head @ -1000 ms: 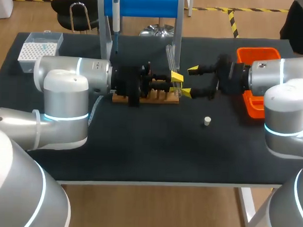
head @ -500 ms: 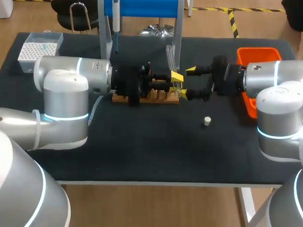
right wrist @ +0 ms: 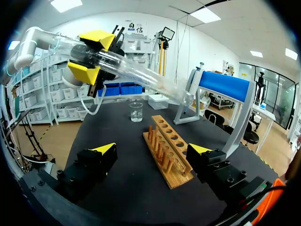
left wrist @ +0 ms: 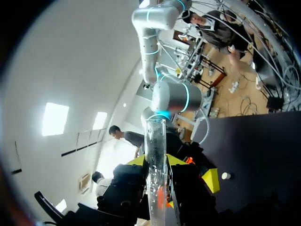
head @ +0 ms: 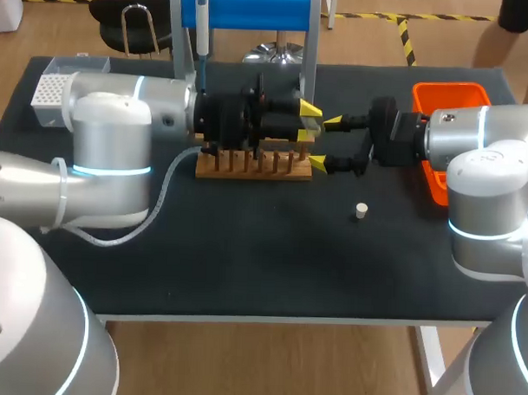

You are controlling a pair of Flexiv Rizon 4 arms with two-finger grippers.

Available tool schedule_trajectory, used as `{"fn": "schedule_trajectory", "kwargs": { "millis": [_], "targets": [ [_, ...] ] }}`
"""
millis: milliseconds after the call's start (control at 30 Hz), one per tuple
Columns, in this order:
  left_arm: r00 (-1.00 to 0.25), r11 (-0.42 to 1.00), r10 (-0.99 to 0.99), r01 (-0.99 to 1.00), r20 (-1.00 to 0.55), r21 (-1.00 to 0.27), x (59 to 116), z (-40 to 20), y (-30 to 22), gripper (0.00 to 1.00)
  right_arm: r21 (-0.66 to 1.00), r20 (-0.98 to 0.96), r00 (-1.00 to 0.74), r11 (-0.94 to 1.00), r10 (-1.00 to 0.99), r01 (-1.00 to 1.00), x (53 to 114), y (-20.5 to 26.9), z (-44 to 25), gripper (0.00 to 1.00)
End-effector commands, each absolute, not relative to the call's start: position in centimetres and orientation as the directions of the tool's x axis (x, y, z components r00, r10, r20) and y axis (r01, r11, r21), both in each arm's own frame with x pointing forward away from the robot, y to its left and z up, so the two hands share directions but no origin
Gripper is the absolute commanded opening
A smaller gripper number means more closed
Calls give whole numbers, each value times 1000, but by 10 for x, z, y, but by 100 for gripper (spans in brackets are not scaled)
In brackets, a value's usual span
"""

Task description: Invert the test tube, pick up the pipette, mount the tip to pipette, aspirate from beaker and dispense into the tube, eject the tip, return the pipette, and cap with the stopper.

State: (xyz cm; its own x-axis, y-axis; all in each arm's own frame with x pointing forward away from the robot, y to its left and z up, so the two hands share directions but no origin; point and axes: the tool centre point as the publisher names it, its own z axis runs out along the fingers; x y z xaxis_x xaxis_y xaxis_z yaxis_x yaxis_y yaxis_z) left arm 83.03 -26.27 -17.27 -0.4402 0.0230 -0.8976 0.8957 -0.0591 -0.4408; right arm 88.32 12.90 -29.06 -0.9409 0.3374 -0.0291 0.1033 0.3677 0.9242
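Observation:
My left gripper [head: 307,121] hangs above the wooden rack [head: 252,165], shut on a clear test tube [left wrist: 155,160] that sticks out lengthwise past its yellow tips. In the right wrist view the test tube [right wrist: 136,70] lies tilted in the air above the rack [right wrist: 169,150], held by the left gripper [right wrist: 89,52]. My right gripper [head: 327,143] stands open just right of the rack's end, facing the left one; nothing is between its fingers [right wrist: 153,150]. A small white stopper [head: 361,210] lies on the mat. The pipette [head: 201,22] hangs on the blue stand [head: 253,11].
A tip box [head: 55,90] sits at the back left, an orange bin [head: 450,96] at the back right behind my right arm. A glass beaker [right wrist: 136,112] stands beyond the rack's far end. The blue stand's legs rise right behind the rack.
My left gripper has risen from the rack with the test tube, and its arm has swung back. The right gripper edged left toward the rack, then held still.

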Motion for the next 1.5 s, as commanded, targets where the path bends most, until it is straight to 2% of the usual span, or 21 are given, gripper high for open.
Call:
{"fn": "schedule_trajectory", "kwargs": {
  "millis": [33,167,433,667,1100,1500],
  "targets": [
    [-620,-91,28,780,-784,-620,834,-172,-261,0,924,-30,-940,368,340,103,883,129,-291,100],
    [-620,-91,28,780,-784,-620,834,-172,-261,0,924,-30,-940,368,340,103,883,129,-291,100],
    [-804,20,57,593,-592,-805,858,-150,-231,0,924,-30,-940,368,340,103,883,129,-291,100],
    [-911,-2,34,411,-410,-912,872,-153,-224,0,924,-30,-940,368,340,103,883,129,-291,100],
    [-968,-117,-10,251,-252,-961,899,-178,-219,0,924,-30,-940,368,340,103,883,129,-291,100],
    [-992,-97,-11,128,-127,-987,932,-175,-203,0,924,-30,-940,368,340,103,883,129,-291,100]
  ]
}}
